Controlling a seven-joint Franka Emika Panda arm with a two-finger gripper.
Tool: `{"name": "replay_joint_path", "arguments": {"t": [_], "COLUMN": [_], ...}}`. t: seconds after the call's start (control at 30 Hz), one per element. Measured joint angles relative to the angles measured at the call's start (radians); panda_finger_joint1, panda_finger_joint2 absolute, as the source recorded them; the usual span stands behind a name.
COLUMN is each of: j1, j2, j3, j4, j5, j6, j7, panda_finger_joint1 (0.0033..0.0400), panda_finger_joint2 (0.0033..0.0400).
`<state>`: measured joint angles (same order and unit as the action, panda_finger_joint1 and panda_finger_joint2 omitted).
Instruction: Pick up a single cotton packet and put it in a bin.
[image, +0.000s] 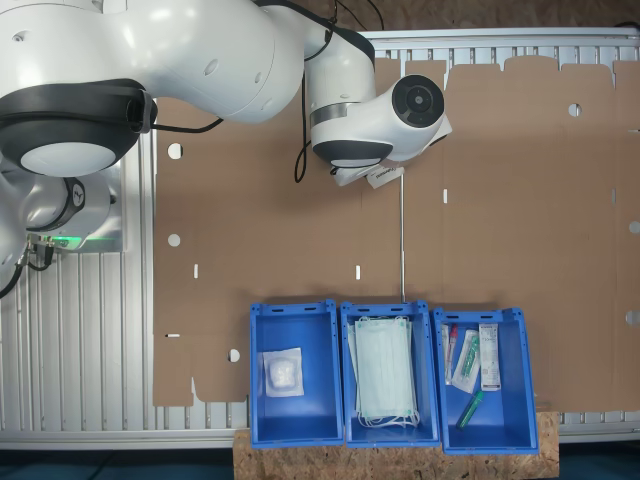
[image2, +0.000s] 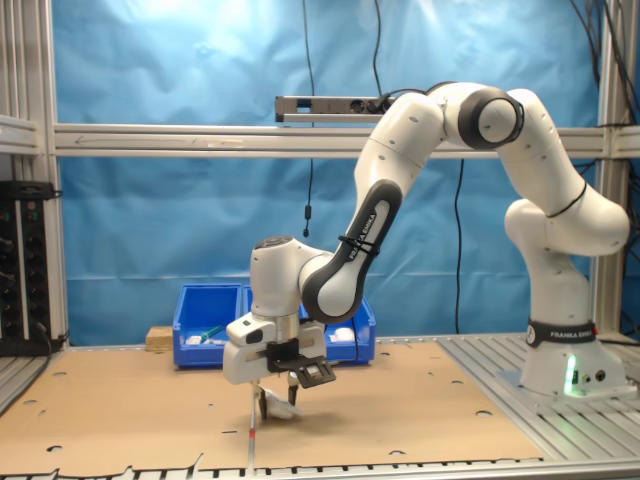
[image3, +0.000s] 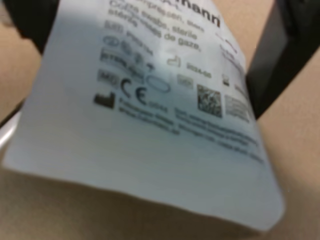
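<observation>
My gripper hangs low over the cardboard sheet, closing around the cotton packet, a flat white square with fine dark print. In the wrist view the packet tilts between my two black fingers. From above, a corner of the packet peeks out under the wrist. The bin, blue and open-topped, stands at the first exterior view's lower middle and holds a like packet with a round white pad.
Two more blue bins stand beside it, one with pale green face masks and one with tubes and long packets. Brown cardboard covers the table. The arm's base stands at the second exterior view's right.
</observation>
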<state>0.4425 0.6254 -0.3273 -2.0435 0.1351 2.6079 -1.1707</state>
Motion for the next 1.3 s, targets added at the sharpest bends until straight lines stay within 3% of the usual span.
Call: {"name": "replay_joint_path", "arguments": {"t": [0.23, 0.27, 0.57, 0.6, 1.3], "j1": [0.000, 0.000, 0.000, 0.000, 0.000], "j2": [0.000, 0.000, 0.000, 0.000, -0.001], "j3": [0.000, 0.000, 0.000, 0.000, 0.000], "j4": [0.000, 0.000, 0.000, 0.000, 0.000], "j5": [0.000, 0.000, 0.000, 0.000, 0.000], "j6": [0.000, 0.000, 0.000, 0.000, -0.002], "j7": [0.000, 0.000, 0.000, 0.000, 0.000], "panda_finger_joint1": [0.0345, 0.0147, 0.0147, 0.0051, 0.0053], "panda_finger_joint2": [0.0345, 0.0147, 0.0147, 0.0051, 0.0053]}}
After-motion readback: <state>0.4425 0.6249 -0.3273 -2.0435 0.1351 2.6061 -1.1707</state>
